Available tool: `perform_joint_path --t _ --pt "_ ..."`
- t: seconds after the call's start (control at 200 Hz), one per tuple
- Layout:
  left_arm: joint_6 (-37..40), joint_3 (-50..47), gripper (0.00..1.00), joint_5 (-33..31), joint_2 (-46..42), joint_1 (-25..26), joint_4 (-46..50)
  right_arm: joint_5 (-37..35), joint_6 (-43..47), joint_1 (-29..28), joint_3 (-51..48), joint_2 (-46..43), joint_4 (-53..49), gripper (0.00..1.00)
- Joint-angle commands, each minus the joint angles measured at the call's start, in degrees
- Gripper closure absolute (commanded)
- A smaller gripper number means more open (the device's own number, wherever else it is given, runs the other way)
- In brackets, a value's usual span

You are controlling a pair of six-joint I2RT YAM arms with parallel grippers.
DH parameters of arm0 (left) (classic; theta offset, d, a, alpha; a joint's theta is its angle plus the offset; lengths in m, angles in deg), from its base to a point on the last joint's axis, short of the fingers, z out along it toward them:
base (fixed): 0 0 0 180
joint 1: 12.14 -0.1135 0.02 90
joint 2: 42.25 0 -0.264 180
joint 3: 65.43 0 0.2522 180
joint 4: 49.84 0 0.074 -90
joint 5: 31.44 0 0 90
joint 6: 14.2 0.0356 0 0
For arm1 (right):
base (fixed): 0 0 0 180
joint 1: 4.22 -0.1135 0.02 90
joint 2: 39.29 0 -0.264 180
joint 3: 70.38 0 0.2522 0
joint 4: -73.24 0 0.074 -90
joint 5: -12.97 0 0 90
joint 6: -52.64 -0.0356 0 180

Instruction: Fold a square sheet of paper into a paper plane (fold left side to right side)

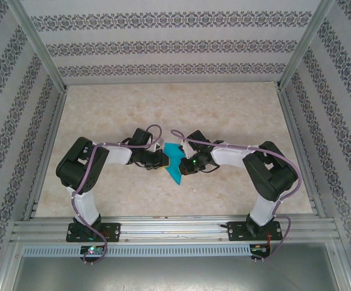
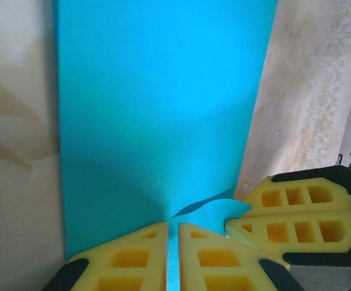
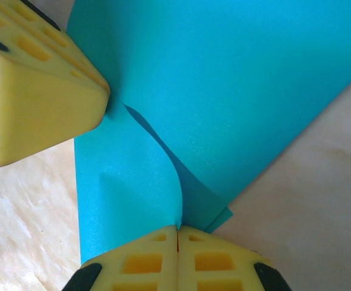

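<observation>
Left wrist view puts the left gripper [image 2: 172, 257] at the bottom edge. Its two yellow pads [image 2: 208, 257] are drawn almost together, with a thin strip of the sheet of paper [image 2: 157, 103] nipped in the slit between them. From that pinch the turquoise sheet runs away as one broad smooth panel, with a small curled edge just beyond the fingertips. At the lower right, the right gripper [image 2: 242, 219] comes in sideways with its fingers pressed flat against each other and its tip touching that curled edge.

Seen from the right wrist, the right gripper's pads meet with no gap, and two layers of the sheet converge into the seam, one bowing up in a soft curve over the other. The left gripper's blunt yellow tip sits at the upper left, against the paper where the layers part.

From the top camera, both grippers face each other near the middle of the pale marbled table [image 1: 223, 115], with the folded sheet between them and one corner pointing toward the near edge. Both arms bend with their elbows outward, from bases on the metal rail [image 1: 175, 227]. Patterned walls [image 1: 163, 48] stand around the table.
</observation>
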Motion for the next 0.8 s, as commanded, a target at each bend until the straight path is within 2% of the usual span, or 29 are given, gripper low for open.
perform_joint_path --t 0.0,0.05,0.21,0.345,0.43,0.575,0.63,0.744,0.794 --pt "2.2 1.2 0.87 -0.9 1.7 0.7 1.0 -2.3 0.7 0.1 -0.9 1.3 -3.7 1.0" --pt "2.6 1.3 0.87 -1.4 2.0 0.7 1.9 -2.1 0.5 0.4 -0.9 0.7 -3.7 1.0" --pt "4.3 1.7 0.87 -3.2 2.6 0.7 5.6 -0.1 -0.3 1.3 -1.1 -2.3 -2.8 0.9" --pt "4.3 1.8 0.87 -3.7 3.1 0.7 6.3 2.1 -1.0 2.3 -1.1 -5.1 -2.5 0.79" --pt "4.3 1.8 0.87 -3.8 3.2 0.7 6.3 3.0 -1.4 3.0 -1.5 -7.0 -2.6 0.68" --pt "4.3 2.0 0.87 -3.8 3.1 0.7 6.5 5.0 -2.8 4.3 -2.9 -10.9 -2.9 0.59" --pt "4.3 2.0 0.87 -3.8 3.1 0.7 6.5 6.4 -3.7 4.5 -3.3 -12.1 -2.9 0.59" --pt "4.2 2.1 0.87 -3.8 3.0 0.7 6.5 12.3 -7.3 3.9 -3.9 -12.5 -1.4 0.8" --pt "4.1 2.0 0.87 -3.8 3.0 0.8 6.3 14.4 -8.9 3.2 -4.2 -12.1 0.2 0.85"
